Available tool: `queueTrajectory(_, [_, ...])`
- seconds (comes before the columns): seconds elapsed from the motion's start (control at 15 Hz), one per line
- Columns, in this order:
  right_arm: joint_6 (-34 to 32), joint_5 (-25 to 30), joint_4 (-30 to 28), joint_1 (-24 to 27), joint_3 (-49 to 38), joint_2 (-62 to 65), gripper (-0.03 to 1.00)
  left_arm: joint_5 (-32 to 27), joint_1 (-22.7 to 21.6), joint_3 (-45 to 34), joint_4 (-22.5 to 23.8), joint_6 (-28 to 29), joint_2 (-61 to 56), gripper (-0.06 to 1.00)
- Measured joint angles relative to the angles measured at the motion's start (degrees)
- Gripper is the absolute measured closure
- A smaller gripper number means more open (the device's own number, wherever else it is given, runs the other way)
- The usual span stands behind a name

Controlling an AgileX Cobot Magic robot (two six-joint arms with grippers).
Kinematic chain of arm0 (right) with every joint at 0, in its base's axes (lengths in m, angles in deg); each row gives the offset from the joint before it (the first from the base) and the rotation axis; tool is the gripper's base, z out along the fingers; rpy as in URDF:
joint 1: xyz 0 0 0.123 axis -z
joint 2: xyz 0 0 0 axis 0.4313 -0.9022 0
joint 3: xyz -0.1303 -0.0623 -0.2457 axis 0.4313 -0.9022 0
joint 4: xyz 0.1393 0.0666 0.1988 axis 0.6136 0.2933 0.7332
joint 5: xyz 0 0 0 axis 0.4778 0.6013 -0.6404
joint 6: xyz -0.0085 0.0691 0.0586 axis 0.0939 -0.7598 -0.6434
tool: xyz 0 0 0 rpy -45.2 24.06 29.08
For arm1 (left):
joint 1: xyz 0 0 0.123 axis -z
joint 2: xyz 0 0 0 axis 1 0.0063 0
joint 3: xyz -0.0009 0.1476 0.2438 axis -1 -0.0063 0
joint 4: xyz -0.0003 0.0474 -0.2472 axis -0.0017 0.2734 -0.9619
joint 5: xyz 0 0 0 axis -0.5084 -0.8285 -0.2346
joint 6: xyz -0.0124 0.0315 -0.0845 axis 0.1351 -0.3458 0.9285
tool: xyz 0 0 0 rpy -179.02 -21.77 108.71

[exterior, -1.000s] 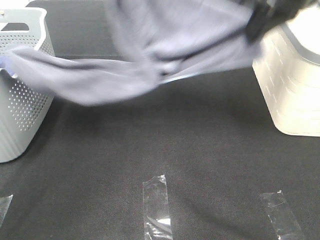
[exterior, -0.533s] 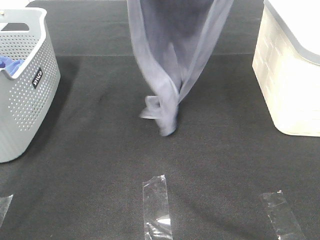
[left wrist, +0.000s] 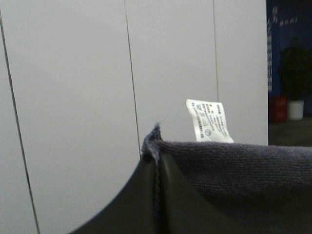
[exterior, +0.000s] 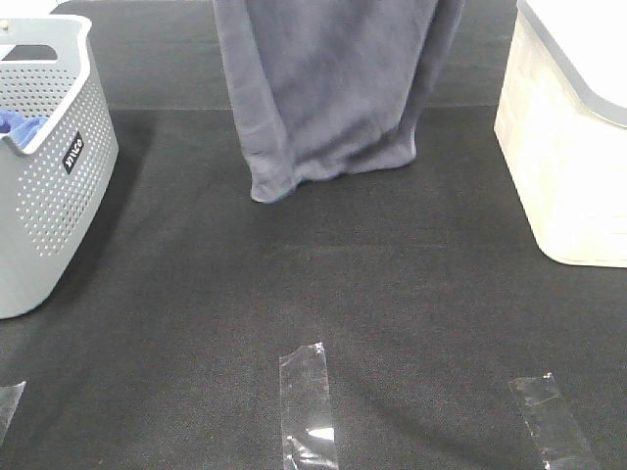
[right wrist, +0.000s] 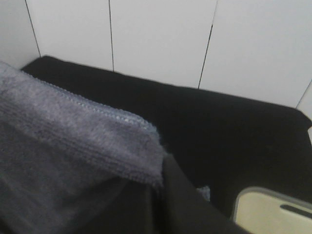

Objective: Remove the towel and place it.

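Observation:
The slate-grey towel [exterior: 328, 93] hangs spread from above the top edge of the exterior high view, its lower hem clear of the black table. Both grippers are out of that view. In the left wrist view my left gripper [left wrist: 157, 165] is shut on a top corner of the towel [left wrist: 234, 170], with a white care label [left wrist: 207, 122] sticking up. In the right wrist view my right gripper [right wrist: 158, 183] is shut on the other corner of the towel [right wrist: 73, 146], its stitched hem showing.
A grey perforated basket [exterior: 44, 196] stands at the left with a blue cloth [exterior: 20, 124] inside. A cream bin [exterior: 568, 147] stands at the right, also in the right wrist view [right wrist: 273, 209]. Clear tape strips [exterior: 306, 401] lie near the front edge.
The towel came out of the basket, swung to the middle and hung bunched in a narrow fold; now it is spread wider and lifted higher.

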Motion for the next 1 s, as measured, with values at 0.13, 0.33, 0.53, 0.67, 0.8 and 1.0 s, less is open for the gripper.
queueTrajectory(0.13, [0.0, 6.6, 0.2, 0.0, 0.0, -1.5, 0.97, -11.7, -0.1, 0.0, 1.4, 0.0, 0.0, 0.94])
queueTrajectory(0.33, [0.0, 8.3, 0.5, 0.0, 0.0, -4.9, 0.97, -18.0, -0.1, 0.0, 6.4, 0.0, 1.7, 0.94])
queueTrajectory(0.53, [0.0, 3.4, -0.6, 0.0, 0.0, -9.1, 0.97, -14.4, -0.6, 0.0, 11.7, 0.0, 6.4, 0.94])
queueTrajectory(0.67, [0.0, -5.2, -0.6, 0.0, -0.1, -10.9, 0.97, -5.3, -1.8, 0.0, 13.0, 0.5, 8.7, 0.94])
queueTrajectory(0.8, [0.2, -16.2, -0.6, 0.0, -0.1, -10.8, 0.97, 9.5, -3.6, 0.0, 13.1, 2.9, 8.8, 0.94])
queueTrajectory(1.0, [0.6, -30.3, -0.6, 0.0, -0.1, -9.6, 0.97, 35.2, -6.3, 0.0, 13.1, 4.8, 8.9, 0.94])
